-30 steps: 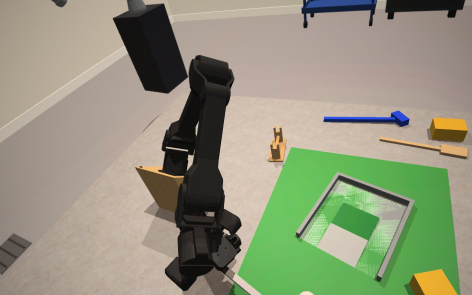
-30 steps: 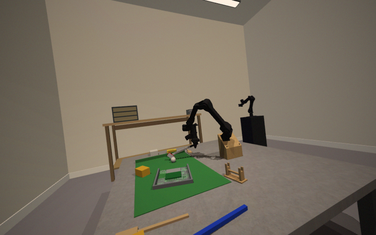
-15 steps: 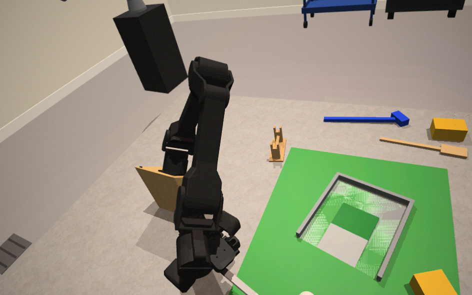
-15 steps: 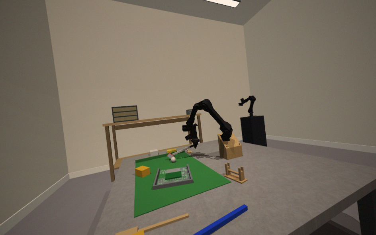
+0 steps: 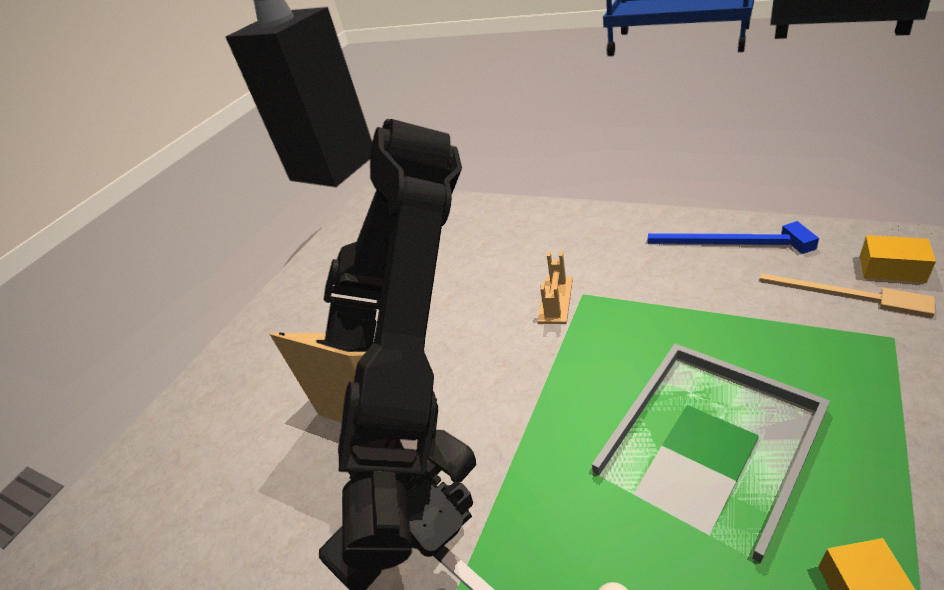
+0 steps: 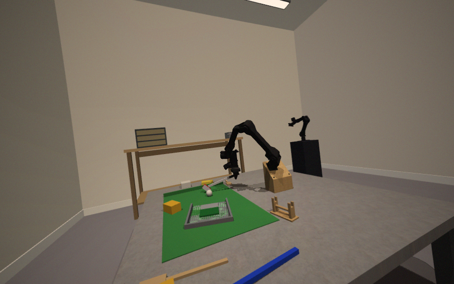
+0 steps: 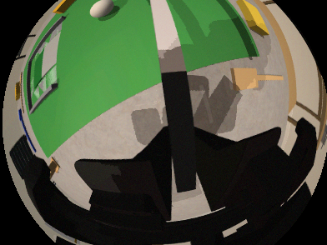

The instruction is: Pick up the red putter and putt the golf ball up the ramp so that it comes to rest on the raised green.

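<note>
My gripper (image 6: 235, 176) (image 7: 175, 129) is shut on the black grip of the putter (image 5: 474, 576) (image 6: 219, 181) (image 7: 167, 33). Its pale shaft slants down over the green mat (image 5: 536, 487) (image 6: 187, 244) (image 7: 104, 62). The head, pale with a red edge, is low just behind the white ball (image 5: 613, 586) (image 6: 209, 192) (image 7: 102, 8) in the exterior view; whether they touch is unclear. The head is out of frame in the other views. The pale ramp (image 5: 685, 489) (image 7: 51, 52) leads to the raised green (image 5: 710, 441) (image 6: 209, 212), inside a three-sided grey wall (image 5: 751, 375) (image 6: 209, 224).
An orange block (image 5: 870, 567) (image 6: 171, 207) stands on the mat beside the ramp. A wooden rack (image 5: 553, 299) (image 6: 284, 211) stands off the mat's corner. A blue club (image 5: 717, 239) (image 6: 267, 266) and a tan club (image 5: 828, 287) (image 6: 200, 268) lie beyond the mat, near another orange block (image 5: 897, 258).
</note>
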